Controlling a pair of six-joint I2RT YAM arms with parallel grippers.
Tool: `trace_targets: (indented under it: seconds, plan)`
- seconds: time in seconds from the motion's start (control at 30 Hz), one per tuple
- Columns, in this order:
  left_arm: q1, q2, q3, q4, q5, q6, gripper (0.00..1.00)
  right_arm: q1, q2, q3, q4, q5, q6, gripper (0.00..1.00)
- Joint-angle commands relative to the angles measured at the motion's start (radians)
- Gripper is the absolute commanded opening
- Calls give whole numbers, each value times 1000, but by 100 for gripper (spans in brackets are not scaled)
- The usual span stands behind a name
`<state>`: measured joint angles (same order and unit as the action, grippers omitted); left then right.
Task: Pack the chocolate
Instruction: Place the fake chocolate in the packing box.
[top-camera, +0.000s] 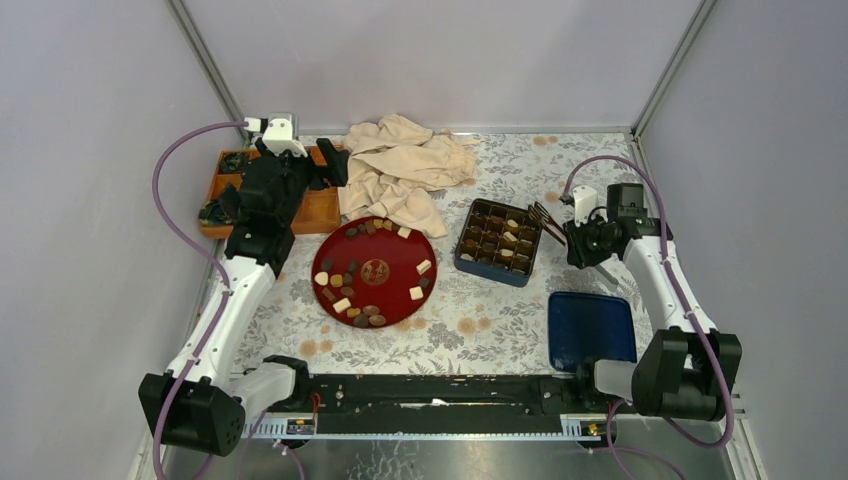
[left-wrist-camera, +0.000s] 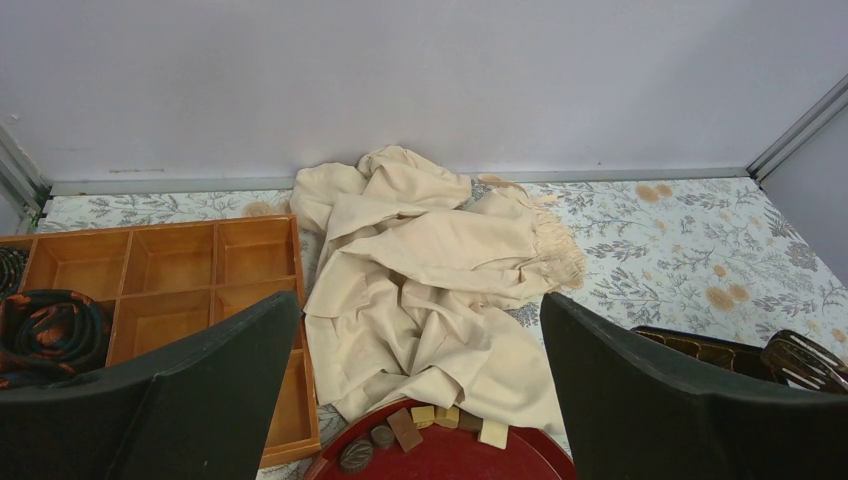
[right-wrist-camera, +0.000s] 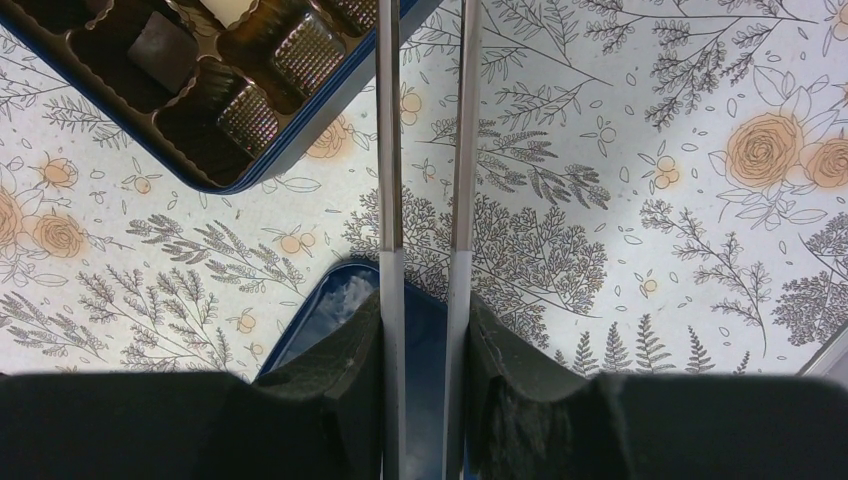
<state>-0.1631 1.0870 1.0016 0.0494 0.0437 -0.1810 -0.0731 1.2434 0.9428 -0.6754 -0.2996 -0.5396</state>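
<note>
The chocolate (top-camera: 352, 292) lies as several dark, tan and cream pieces on a round red plate (top-camera: 392, 288) at mid table; a few pieces (left-wrist-camera: 405, 428) show at the plate's far rim in the left wrist view. A blue compartment box (top-camera: 470, 262) right of the plate holds some pieces (top-camera: 511, 238), and some of those pieces (right-wrist-camera: 160, 50) show in the right wrist view. My right gripper (top-camera: 572, 230) is shut on metal tongs (top-camera: 545, 215), whose two blades (right-wrist-camera: 390, 150) run forward from the gripper (right-wrist-camera: 425, 310) beside the box's corner (right-wrist-camera: 300, 110). My left gripper (left-wrist-camera: 418, 300) is open and empty, high over the wooden tray's right end.
A crumpled beige cloth (top-camera: 400, 170) lies behind the plate, its hem on the rim. A wooden divided tray (top-camera: 315, 212) sits at the back left with a dark coiled item (left-wrist-camera: 50, 325). The blue lid (top-camera: 590, 330) lies near the right arm's base.
</note>
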Motion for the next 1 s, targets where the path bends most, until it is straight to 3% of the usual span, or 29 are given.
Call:
trace_targets:
  seconds: [0.0,0.4,0.73,0.97]
  plan:
    - [-3,-15,-3,32,7,-5,99,-1,11,-1,25,-30,7,27]
    - [-2,-15,-2,30,10,-6,99,-1,55,8,30,-16,7,30]
    - [-3,-18,-3,30,9,-5,99,1,72,11,36,-12,11,43]
    - [-3,-19,-4,30,9,-5,99,0,62,14,33,-21,11,43]
